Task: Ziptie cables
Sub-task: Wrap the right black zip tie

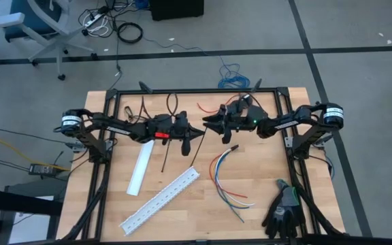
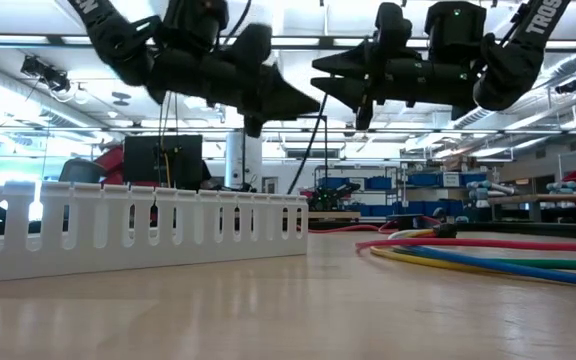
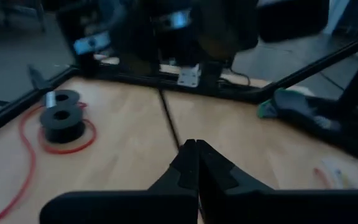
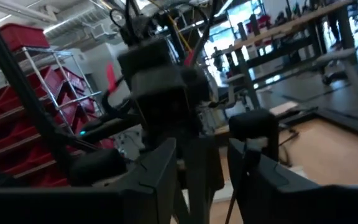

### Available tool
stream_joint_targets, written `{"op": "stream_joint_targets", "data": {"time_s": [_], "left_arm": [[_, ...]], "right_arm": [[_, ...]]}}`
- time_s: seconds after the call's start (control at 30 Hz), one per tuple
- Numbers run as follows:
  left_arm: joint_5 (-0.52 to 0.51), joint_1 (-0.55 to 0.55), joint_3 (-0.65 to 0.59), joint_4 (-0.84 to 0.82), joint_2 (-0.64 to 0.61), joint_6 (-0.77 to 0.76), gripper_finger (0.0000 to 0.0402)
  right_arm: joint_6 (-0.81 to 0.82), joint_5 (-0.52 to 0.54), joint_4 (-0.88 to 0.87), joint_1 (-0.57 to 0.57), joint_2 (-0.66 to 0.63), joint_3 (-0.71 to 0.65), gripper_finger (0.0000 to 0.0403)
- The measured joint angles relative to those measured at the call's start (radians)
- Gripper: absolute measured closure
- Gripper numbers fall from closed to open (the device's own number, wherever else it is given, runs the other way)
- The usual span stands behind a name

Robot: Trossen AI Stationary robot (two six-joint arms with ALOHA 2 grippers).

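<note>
Both grippers hang in the air over the middle of the table (image 1: 264,211), tips facing each other. The left gripper (image 1: 199,131) is closed, fingers pressed flat together in its wrist view; a thin black strip (image 1: 197,151) slants down from its tip, though whether the strip is pinched there cannot be told. The right gripper (image 1: 208,122) stands just beyond the left tip, its fingers (image 4: 157,171) parted with a clear gap.

White letters "TROS" show on the right arm in the low view.

Below and a little to the right gripper's side lie the cables (image 1: 224,180), a fan of red, orange, blue, green and white wires flat on the wood, touched by neither gripper. Nearer the left gripper's side lie a white bar (image 1: 140,170) and a slotted white duct (image 1: 160,199). Farther off, black gloves (image 1: 282,209) sit at the table's corner, past the cables. Behind the grippers, a red wire (image 3: 27,155) loops around two black spools (image 3: 61,118).
</note>
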Motion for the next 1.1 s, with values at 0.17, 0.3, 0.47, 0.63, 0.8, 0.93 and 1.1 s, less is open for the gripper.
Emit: {"op": "stream_joint_targets", "data": {"time_s": [0.17, 0.3, 0.47, 0.63, 0.8, 0.93, 1.1], "left_arm": [[0.000, 0.036, -0.091, 0.177, 0.000, 0.018, 0.0401], [0.000, 0.063, -0.112, 0.209, 0.000, 0.020, 0.0401], [-0.004, 0.079, -0.101, 0.213, 0.000, 0.035, 0.0394], [-0.010, 0.081, -0.094, 0.222, 0.000, -0.010, 0.0381], [0.060, 0.081, -0.094, 0.211, 0.000, -0.044, 0.0358], [0.065, 0.081, -0.094, 0.200, 0.000, -0.101, 0.0315], [0.053, 0.099, -0.094, 0.197, 0.000, -0.254, 0.0261]], "right_arm": [[-0.029, -0.005, -0.003, -0.040, -0.029, -0.030, 0.0261], [-0.050, -0.060, -0.004, -0.050, -0.029, -0.031, 0.0266], [-0.079, -0.082, -0.005, -0.050, -0.029, -0.031, 0.0272], [-0.080, -0.106, -0.011, -0.050, -0.029, -0.031, 0.0273], [-0.071, -0.143, -0.011, -0.049, -0.029, -0.031, 0.0276], [-0.073, -0.162, -0.011, -0.048, -0.029, -0.031, 0.0277], [-0.101, -0.185, -0.010, -0.048, -0.029, -0.031, 0.0279]]}}
